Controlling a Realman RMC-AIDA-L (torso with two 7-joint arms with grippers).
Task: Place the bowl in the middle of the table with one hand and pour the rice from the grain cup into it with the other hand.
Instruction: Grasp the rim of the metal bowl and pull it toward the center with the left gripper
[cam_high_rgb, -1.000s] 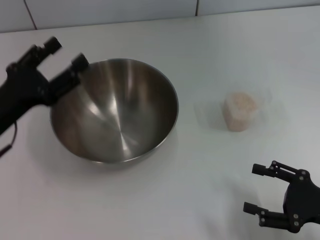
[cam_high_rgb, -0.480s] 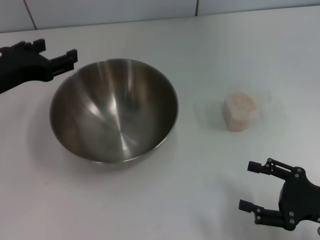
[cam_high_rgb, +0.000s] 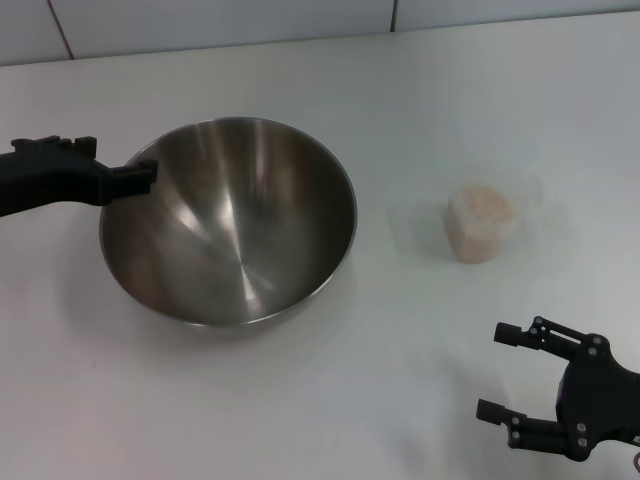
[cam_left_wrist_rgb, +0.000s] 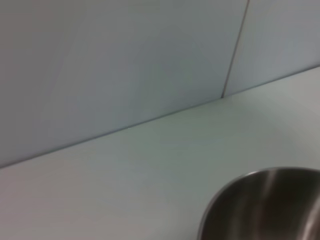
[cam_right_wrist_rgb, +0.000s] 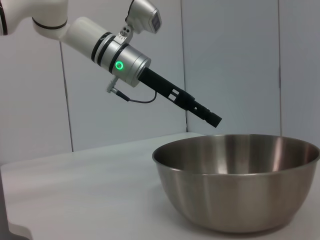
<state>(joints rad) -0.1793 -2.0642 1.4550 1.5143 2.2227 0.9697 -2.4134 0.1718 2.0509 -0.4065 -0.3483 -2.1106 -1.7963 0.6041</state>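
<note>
The steel bowl stands upright on the white table, left of the middle. It also shows in the right wrist view and, by its rim, in the left wrist view. My left gripper is open and empty, hovering just over the bowl's left rim; the right wrist view shows its tip above the rim. The grain cup stands to the right of the bowl, its clear walls barely visible around a block of rice. My right gripper is open and empty near the table's front right, short of the cup.
A pale tiled wall runs along the far edge of the table. The left arm reaches in over the bowl from the robot's left.
My left gripper has turned and moved along the bowl's left rim toward the near side. The bowl and the cup have not moved. The right gripper has shifted slightly.
</note>
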